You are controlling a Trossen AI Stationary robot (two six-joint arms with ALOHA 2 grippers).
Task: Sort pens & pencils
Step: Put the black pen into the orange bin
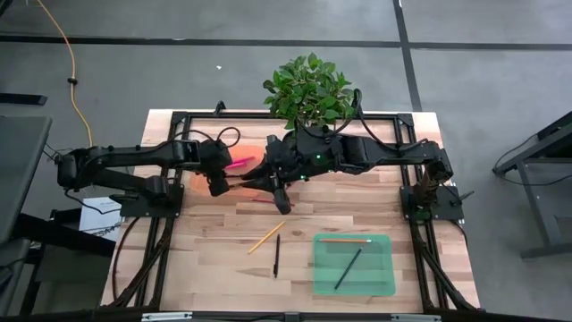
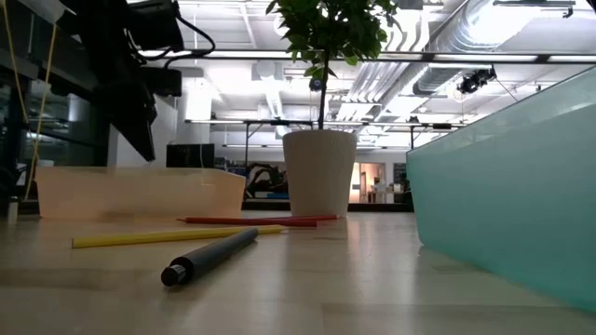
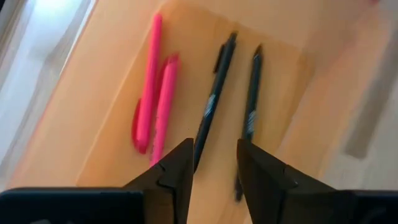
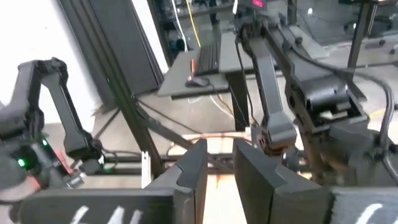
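An orange tray at the table's far left holds two pink pens and two dark pens; the pink ones also show in the high view. My left gripper hovers open and empty above this tray. My right gripper is slightly open and empty, held level beside the tray. A red pencil, a yellow pencil and a dark pen lie flat on the table. A green tray holds an orange pencil and a long dark pencil.
A potted plant stands at the far edge behind both grippers. The two arms' wrists nearly meet over the far left of the table. The green tray's wall rises at the near right. Bare wood lies at the near left.
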